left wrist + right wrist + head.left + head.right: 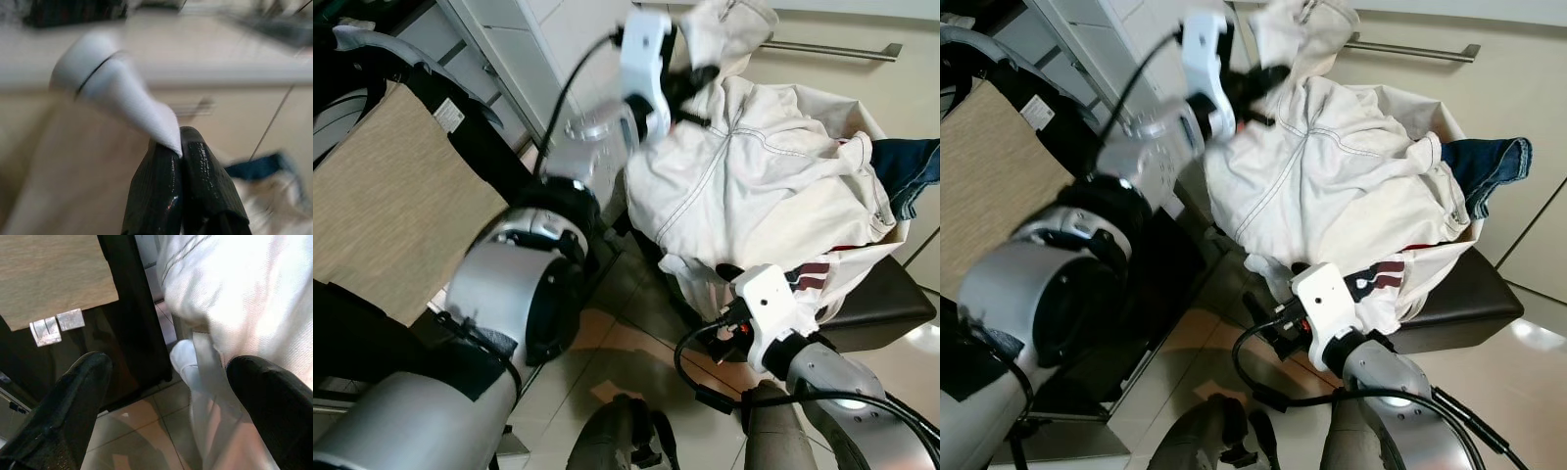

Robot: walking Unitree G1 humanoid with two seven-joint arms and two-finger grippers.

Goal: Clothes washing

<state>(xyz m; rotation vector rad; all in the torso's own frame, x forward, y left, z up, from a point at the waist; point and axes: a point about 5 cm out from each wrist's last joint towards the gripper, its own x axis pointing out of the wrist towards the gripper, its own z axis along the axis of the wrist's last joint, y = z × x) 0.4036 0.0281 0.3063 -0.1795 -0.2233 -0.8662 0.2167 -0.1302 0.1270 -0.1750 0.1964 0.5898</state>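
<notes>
Left gripper (180, 147) pinched on one cream jacket (754, 186); right gripper (166, 396) spread wide, holding nothing.

I count one cream jacket, hanging from my raised left fingers (159, 186), which are clamped tight on a fold. Under it: one blue denim piece (911, 171) and one dark-striped garment (813, 274), heaped in a cream bag on one dark stool (886, 313). My right gripper sits below the jacket hem. Two small tags (56, 325) on the tan panel (54, 276) beside it; no writing legible.

The garment (759, 186) is cream with pale stitching; beside it lie dark blue jeans (913, 171) and maroon-and-white striped cloth (813, 274).
</notes>
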